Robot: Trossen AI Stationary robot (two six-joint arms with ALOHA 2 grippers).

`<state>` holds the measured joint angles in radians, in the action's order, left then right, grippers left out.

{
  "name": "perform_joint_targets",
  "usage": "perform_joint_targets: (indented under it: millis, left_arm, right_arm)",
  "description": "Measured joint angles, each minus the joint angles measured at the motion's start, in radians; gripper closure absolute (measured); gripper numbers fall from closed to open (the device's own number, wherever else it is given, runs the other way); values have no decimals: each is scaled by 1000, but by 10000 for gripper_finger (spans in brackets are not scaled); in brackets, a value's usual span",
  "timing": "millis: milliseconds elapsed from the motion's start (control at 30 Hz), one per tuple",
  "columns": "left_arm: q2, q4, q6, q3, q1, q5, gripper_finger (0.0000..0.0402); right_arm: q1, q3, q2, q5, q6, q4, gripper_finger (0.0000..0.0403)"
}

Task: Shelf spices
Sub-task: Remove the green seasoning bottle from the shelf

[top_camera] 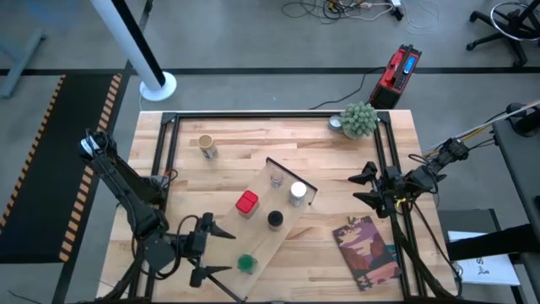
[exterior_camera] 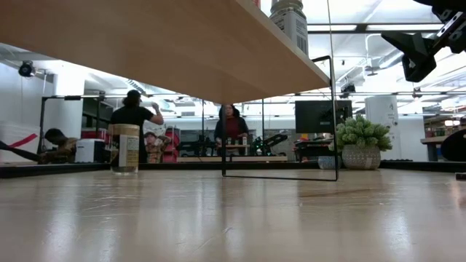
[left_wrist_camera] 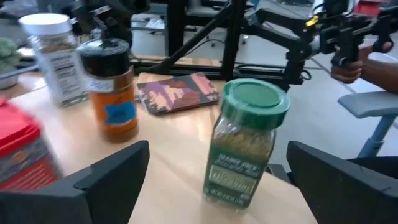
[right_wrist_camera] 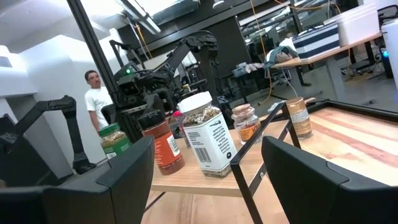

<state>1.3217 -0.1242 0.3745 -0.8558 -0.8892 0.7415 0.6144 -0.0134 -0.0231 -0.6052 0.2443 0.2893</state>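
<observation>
Green-topped jar (top_camera: 245, 263) at shelf (top_camera: 291, 221) end, left fingers (left_wrist_camera: 112, 171) apart

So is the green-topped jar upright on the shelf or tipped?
Upright: the green-topped jar stands on its base on the shelf, lid up, just beyond the open left gripper fingers.

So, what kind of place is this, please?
Most likely a robotics lab or workshop, not a kitchen. Two robot arms work at a butcher-block table, cables lie loose on the concrete floor, and behind the table stand monitors, equipment racks, and people at workbenches.
</observation>
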Motion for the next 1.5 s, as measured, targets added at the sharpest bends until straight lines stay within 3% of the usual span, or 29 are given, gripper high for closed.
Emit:
perform_joint_targets:
  millis: [300,533,767,900,1233,1500]
  left_arm:
    - [39,-84,-26,0,26,-54,46]
    - [78,-131,-60,0,48,-80,28]
    - [135,-116,-151,-68,71,-92,16]
    - [187,-27,-163,-124,87,-105,20]
    - [226,-3,-140,-171,111,-132,63]
    - [225,0,-129,-165,114,-133,135]
  right_arm:
    - [0,0,0,0,0,0,130]
    - [0,0,0,0,0,0,130]
    - [0,0,0,1,0,1,130]
    - [0,0,0,1,0,4,130]
    - [0,0,0,2,0,3,130]
    - [0,0,0,2,1,4,130]
